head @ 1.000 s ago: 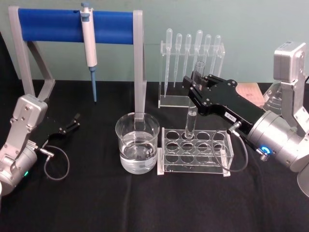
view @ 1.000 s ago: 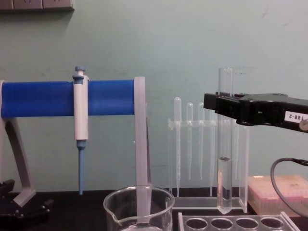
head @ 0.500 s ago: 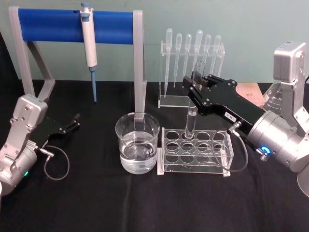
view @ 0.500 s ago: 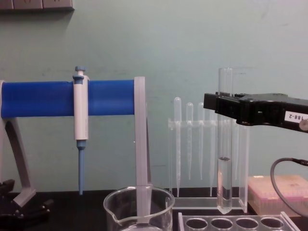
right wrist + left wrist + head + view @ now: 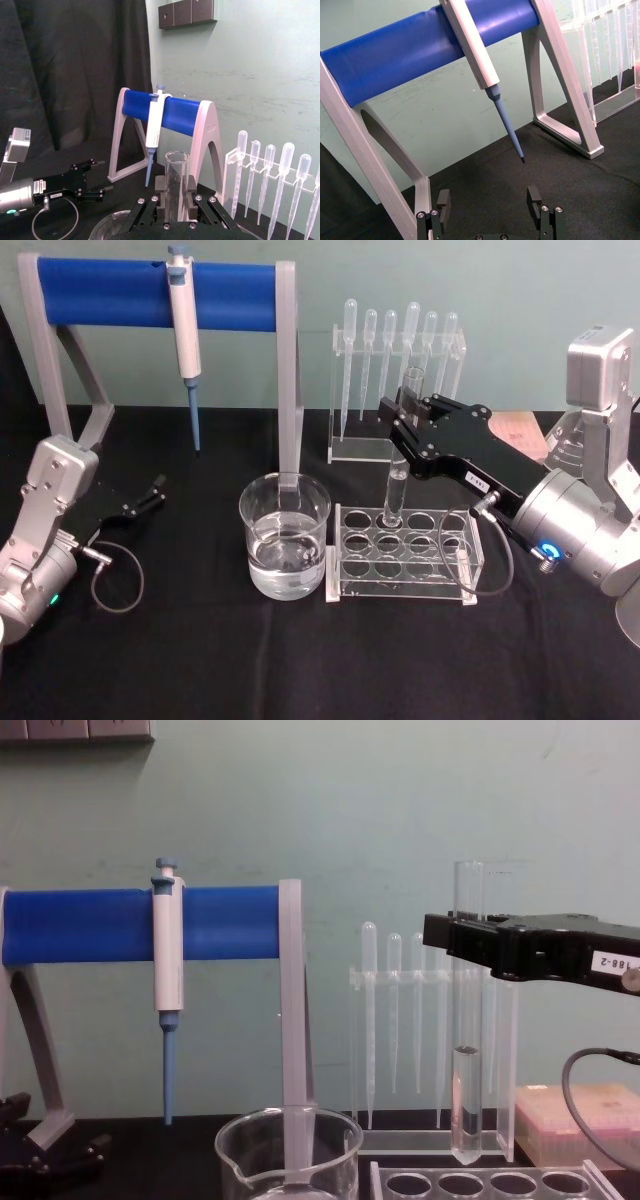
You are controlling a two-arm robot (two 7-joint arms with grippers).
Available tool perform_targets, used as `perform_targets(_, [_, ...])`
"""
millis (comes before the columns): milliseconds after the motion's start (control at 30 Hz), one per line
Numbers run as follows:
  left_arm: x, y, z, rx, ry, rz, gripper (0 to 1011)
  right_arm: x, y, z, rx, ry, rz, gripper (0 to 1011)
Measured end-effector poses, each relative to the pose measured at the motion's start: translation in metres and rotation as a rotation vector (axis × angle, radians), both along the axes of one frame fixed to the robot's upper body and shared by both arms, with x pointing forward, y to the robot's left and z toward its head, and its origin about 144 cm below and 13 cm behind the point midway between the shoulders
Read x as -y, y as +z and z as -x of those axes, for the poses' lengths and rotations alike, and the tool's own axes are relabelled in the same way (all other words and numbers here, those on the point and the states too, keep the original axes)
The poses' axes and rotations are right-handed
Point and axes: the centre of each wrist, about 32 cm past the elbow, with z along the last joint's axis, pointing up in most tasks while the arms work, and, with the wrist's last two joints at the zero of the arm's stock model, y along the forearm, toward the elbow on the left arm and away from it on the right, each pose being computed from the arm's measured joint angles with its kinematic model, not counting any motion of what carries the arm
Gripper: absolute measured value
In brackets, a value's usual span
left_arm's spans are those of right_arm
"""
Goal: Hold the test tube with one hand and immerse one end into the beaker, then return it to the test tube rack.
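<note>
The right end effector reaches in from the right edge of the desk with its jaws closed on the upper part of the test tube. It holds the tube upright, with the open rim standing above the black fingers. From the chest view, the tube's round bottom hangs just above the test tube rack, not down in a hole, and there is some clear liquid in its lower part. From above it lines up with a hole in the back row of the rack.

The beaker, partly filled with water, stands near the middle of the desk, just beside the rack on the side toward the left edge. The left end effector lies idle near the left edge, its fingers spread apart and holding nothing.

I cannot tell whether the dip has been done. Since the tube is over the rack and not over the beaker, I take this as the carry between the two. If the dip is to come, the tube needs lifting high enough to clear the beaker's rim, moving across toward the left edge, then lowering straight into the water. If it is done, a plumb descent into that hole is all it needs, with the tube kept upright so the glass does not knock the rack's top plate
</note>
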Motion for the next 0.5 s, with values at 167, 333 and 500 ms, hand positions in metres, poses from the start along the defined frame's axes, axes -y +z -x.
perform_targets(167, [0.0000,0.0000,0.0000,0.000,0.000,0.000,1000,0.0000,0.0000,0.0000,0.000,0.000,0.000,230])
perform_targets(333, [0.0000,0.0000,0.0000,0.000,0.000,0.000,1000,0.0000,0.0000,0.0000,0.000,0.000,0.000,230])
perform_targets(500, [0.0000,0.0000,0.0000,0.000,0.000,0.000,1000,0.0000,0.0000,0.0000,0.000,0.000,0.000,230])
